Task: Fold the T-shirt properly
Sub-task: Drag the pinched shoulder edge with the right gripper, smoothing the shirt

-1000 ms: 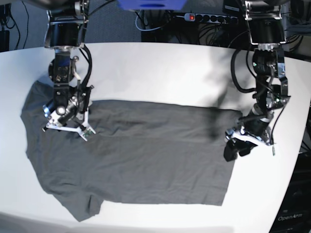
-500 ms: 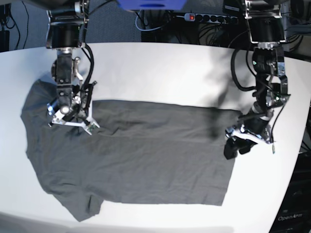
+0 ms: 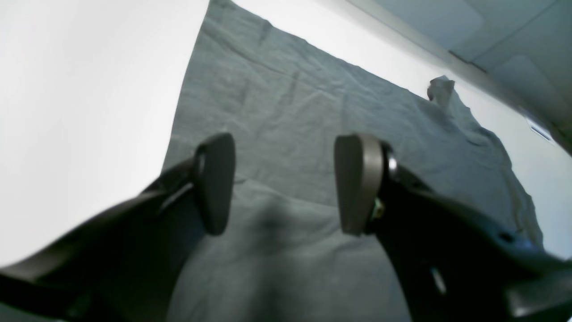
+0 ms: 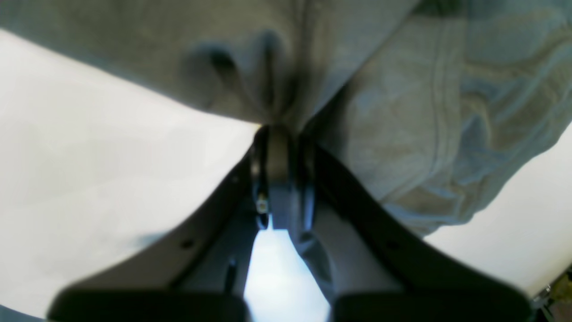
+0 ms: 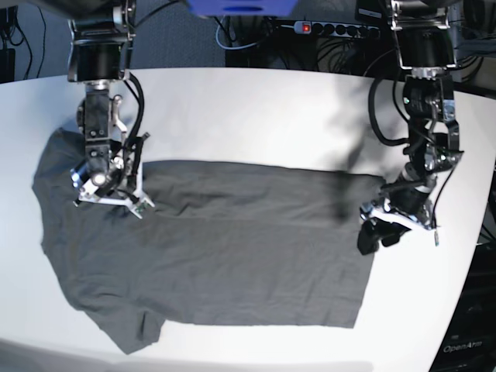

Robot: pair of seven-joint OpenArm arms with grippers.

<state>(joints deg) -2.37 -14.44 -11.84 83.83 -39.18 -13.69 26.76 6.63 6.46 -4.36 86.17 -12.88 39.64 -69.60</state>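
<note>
Right claw [image 4: 279,134] pinched on T-shirt [image 5: 209,248] fabric near shoulder, upper left of base view. Left claw [image 3: 281,183] spread over hem, frame right, not gripping. Shirt mostly flat on table [image 5: 256,116]; no fold done yet, all folds left.

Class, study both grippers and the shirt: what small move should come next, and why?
Probably the right gripper should pull the cloth. The right gripper is pinched on a bunch of the T-shirt near the sleeve, while the left one hangs open above the cloth.
</note>
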